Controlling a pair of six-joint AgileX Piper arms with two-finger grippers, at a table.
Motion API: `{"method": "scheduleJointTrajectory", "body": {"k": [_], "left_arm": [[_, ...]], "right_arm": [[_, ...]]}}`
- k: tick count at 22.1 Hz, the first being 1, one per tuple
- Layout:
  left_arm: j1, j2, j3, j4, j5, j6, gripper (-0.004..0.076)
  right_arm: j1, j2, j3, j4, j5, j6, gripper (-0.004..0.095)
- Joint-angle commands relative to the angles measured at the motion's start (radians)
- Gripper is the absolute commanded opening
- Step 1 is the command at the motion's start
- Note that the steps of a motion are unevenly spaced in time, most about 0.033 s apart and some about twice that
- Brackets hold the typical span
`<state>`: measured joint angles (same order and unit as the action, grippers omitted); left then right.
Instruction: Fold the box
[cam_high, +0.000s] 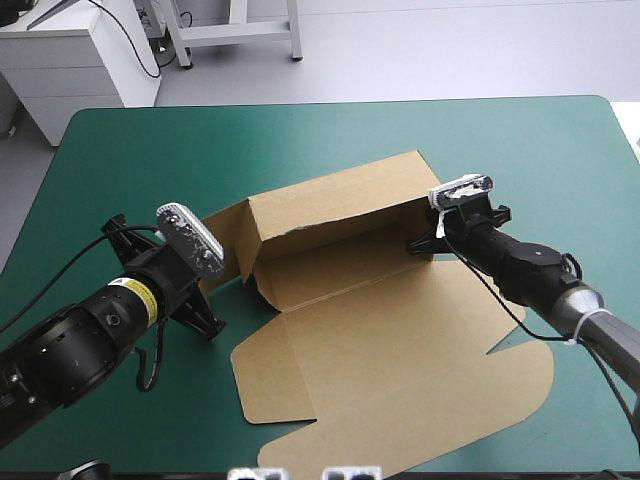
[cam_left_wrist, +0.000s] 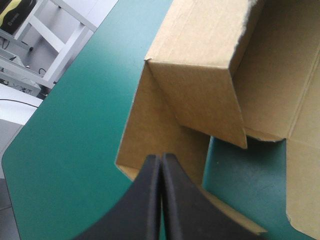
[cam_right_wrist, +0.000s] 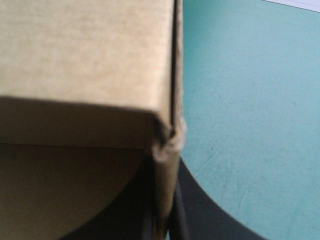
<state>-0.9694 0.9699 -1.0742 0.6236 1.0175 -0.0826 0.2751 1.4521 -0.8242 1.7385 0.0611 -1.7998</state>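
Right wrist view, box (cam_right_wrist: 85, 60) wall in right end effector (cam_right_wrist: 166, 172)

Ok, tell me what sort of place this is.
Likely a robotics lab or test bench: a table under a teal-green cover, a left gripper and a right gripper at a brown box, and a white cabinet beyond the table's far edge.
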Motion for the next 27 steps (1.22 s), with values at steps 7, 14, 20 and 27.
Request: {"method": "scheduleJointTrajectory", "body": {"k": [7,14,20,27], "left_arm": [[0.0,-0.061,-0.032,0.041,0.032,0.033,-0.0008],[0.107,-0.061,-0.032,0.046,-0.074,0.039,0.0017],[0.55,-0.061,-0.032,-0.476,-0.243,0.401,0.0017],[1.131,-0.059,-0.007,-1.305,-0.271,0.82,0.0017]], "right_arm": [[-0.003,0.047,-0.059,-0.036,0.068,0.06,-0.002],[-0.003,0.047,-0.059,-0.463,0.193,0.46,-0.002],[-0.003,0.047,-0.059,-0.523,0.228,0.539,-0.002],[-0.118,0.083,-0.174,-0.863,0.409,0.961,-0.002]]}}
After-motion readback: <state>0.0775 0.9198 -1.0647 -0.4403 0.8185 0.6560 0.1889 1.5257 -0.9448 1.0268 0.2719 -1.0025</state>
